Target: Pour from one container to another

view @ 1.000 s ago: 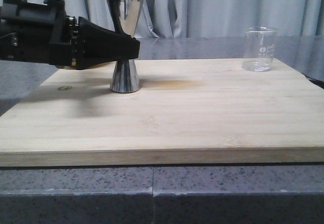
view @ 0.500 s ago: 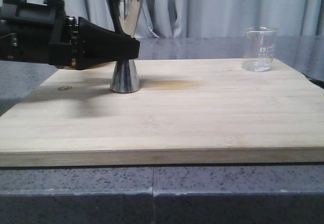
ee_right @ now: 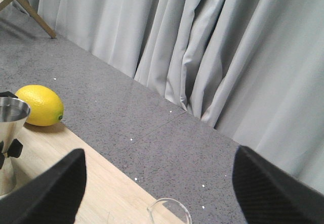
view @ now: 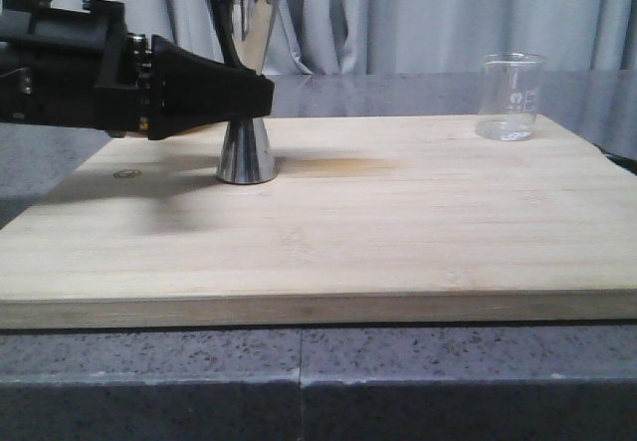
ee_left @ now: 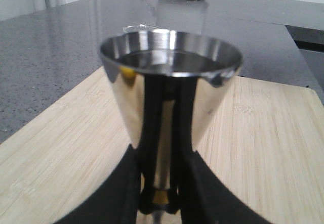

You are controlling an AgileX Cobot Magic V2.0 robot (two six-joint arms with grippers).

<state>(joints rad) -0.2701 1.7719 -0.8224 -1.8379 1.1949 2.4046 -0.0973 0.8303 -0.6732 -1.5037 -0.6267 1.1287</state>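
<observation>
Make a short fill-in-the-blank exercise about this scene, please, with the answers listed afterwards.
1. The left gripper closes its jaws around the narrow waist of the steel ____.
2. The glass beaker stands on the wooden board, and nothing ____ it.
3. On the board, at its back corner, lies a yellow ____.
4. The right gripper has its jaws ____.

Missing words: jigger; holds; lemon; open

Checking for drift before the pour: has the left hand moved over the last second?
No. In the front view the left hand sits at the jigger's waist as before, at the same spot against the board edge.
</observation>
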